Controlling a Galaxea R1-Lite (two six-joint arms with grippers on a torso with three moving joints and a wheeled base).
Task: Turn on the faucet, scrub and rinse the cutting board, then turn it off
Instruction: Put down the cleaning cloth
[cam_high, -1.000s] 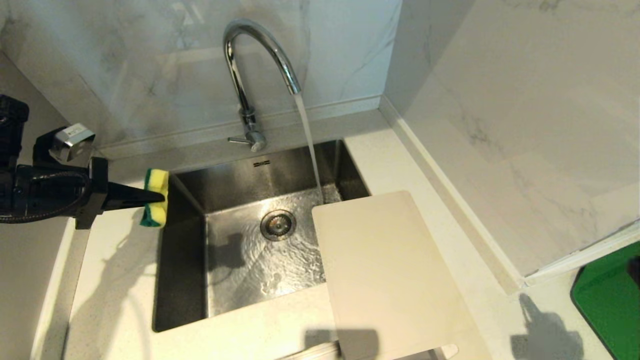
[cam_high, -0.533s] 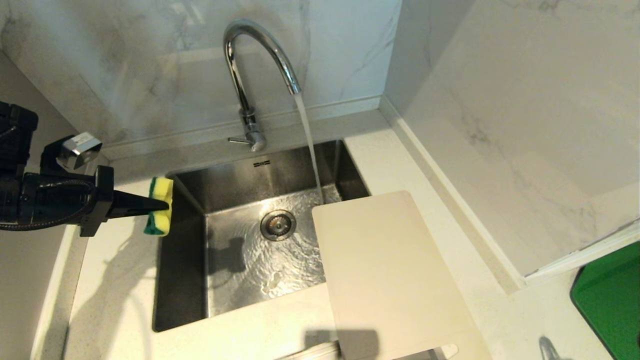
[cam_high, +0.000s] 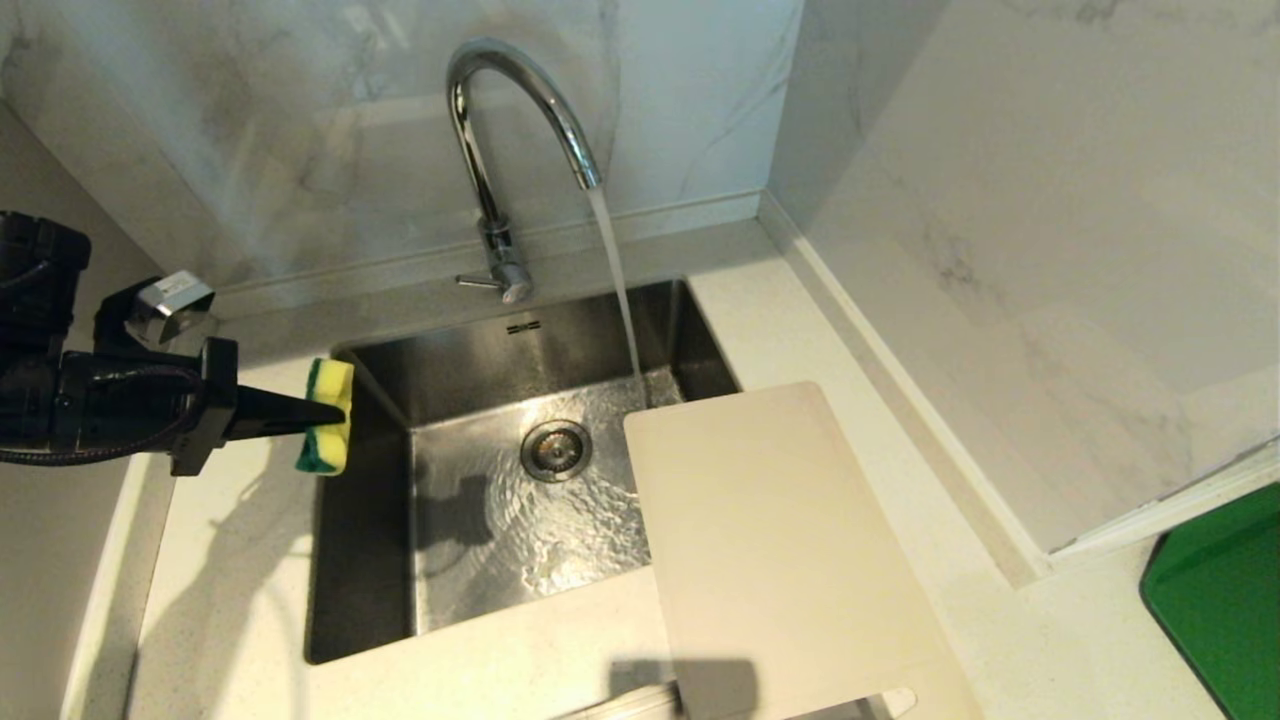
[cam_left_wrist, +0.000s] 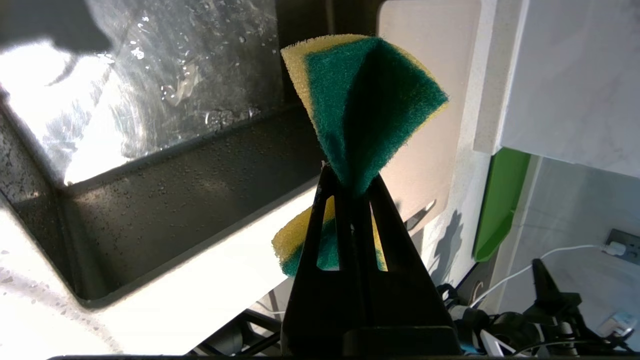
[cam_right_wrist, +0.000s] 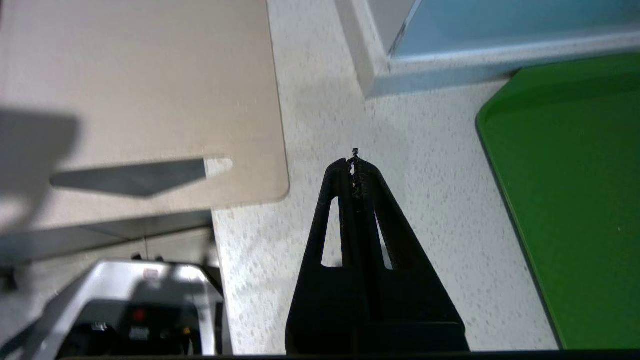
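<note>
- Two claws: left claw (cam_high: 335, 415) pinches a yellow-green sponge (cam_high: 327, 430) at the sink's (cam_high: 360, 560) nine o'clock rim.
- Cutting board (cam_high: 780, 550) lies at the sponge's four o'clock, bridging sink and desk (cam_high: 1050, 650).
- Faucet (cam_high: 500, 150) runs.
- Right claw (cam_right_wrist: 354, 167), pressed together, hovers beside the board's handle corner.

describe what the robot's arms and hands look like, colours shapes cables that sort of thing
Both are matte black. The left hand ends a chunky black arm with a looping black cable and a small silver box on top. Each hand has two long tapering fingers with slot-shaped cutouts, forming a narrow wedge; the right hand looks the same.
</note>
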